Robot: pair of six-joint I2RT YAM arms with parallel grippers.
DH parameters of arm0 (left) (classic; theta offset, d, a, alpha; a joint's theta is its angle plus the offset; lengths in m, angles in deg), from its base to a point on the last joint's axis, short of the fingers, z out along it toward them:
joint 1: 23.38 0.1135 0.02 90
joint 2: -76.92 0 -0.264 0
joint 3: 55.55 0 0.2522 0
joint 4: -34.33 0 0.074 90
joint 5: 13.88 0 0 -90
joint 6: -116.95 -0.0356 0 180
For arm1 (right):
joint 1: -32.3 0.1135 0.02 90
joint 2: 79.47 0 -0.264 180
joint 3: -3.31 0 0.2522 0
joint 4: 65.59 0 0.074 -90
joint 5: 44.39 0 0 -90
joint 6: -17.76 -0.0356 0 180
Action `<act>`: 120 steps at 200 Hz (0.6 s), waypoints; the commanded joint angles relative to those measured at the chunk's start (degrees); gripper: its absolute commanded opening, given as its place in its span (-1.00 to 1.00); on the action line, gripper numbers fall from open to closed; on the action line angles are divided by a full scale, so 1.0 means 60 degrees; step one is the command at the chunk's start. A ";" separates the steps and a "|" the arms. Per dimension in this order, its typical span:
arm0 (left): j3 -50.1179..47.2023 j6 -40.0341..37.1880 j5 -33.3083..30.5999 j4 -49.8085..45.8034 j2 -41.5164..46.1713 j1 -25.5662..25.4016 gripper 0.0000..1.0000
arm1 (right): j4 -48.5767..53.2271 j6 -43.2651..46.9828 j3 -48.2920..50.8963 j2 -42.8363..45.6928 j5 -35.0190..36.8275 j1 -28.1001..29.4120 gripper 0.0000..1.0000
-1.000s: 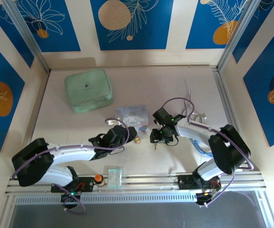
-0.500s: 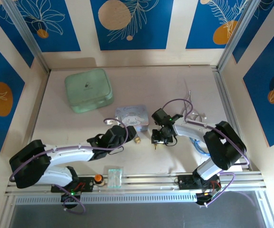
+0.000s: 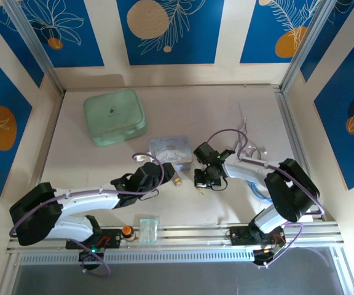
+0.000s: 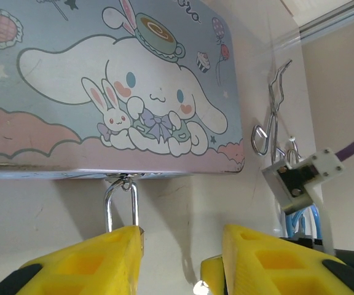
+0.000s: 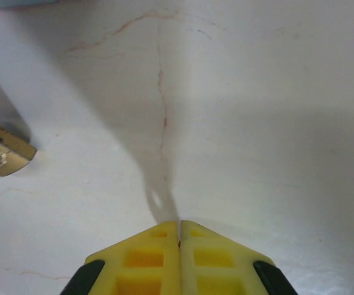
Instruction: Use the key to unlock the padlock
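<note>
Right gripper [image 5: 179, 236] clamped, possibly on key [image 3: 200, 191]

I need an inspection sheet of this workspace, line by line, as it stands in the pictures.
Surface: pale table, faint cracks.
Job's things: padlock by the near corner of the tin; key to its right, whether gripped cannot tell.
Clutter: green box; wire clip; clear tub at the near edge.
Grippers: left gripper open beside the padlock; right gripper shut.
Cables: purple cables in loops; blue cable on the table's right.
Surroundings: blue floral wall panels.
</note>
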 commanded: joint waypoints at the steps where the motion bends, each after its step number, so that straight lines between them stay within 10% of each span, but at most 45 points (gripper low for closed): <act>1: -0.0092 0.0058 -0.0201 -0.0062 0.0148 -0.0089 -0.22 | 0.0222 -0.0096 0.0098 0.0583 -0.0287 -0.0044 -0.98; 57: -0.0167 -0.0521 0.0774 0.1589 0.0108 -0.0151 -0.19 | -0.0467 -0.0795 -0.0026 0.2411 -0.0973 -0.0088 -1.00; 120: -0.1030 0.6385 0.1206 0.2394 0.0636 -0.0474 0.58 | -0.1930 -0.0943 -0.0210 0.3703 -0.1193 0.0417 -1.00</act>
